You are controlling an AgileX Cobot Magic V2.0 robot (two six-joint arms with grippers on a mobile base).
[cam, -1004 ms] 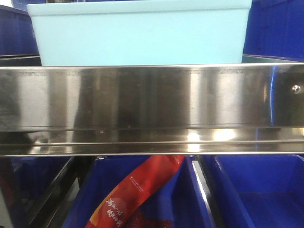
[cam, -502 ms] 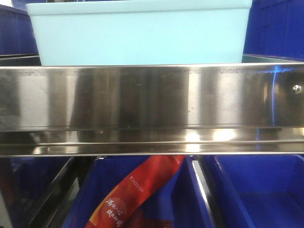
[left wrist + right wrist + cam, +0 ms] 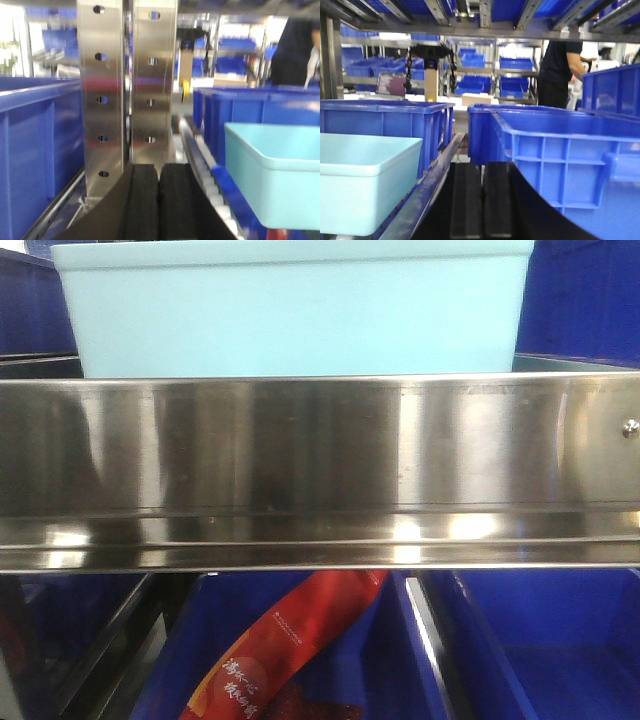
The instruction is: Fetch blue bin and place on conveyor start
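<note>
Your blue bin (image 3: 290, 315) sits on the steel shelf (image 3: 320, 460), behind its front lip, between dark blue bins (image 3: 555, 150). The left claw (image 3: 159, 200) and right claw (image 3: 481, 200) flank it, each with pads pressed together, holding nothing, likely staged to squeeze it from both sides. The red packet (image 3: 290, 650) below carries white characters you cannot read.

The left gripper (image 3: 159, 175) showed its two black fingers pressed together, just before a pair of perforated steel uprights (image 3: 126, 90). The blue bin (image 3: 274, 170) stood at right, apart from the gripper, and a dark bin (image 3: 35, 150) at left.
</note>
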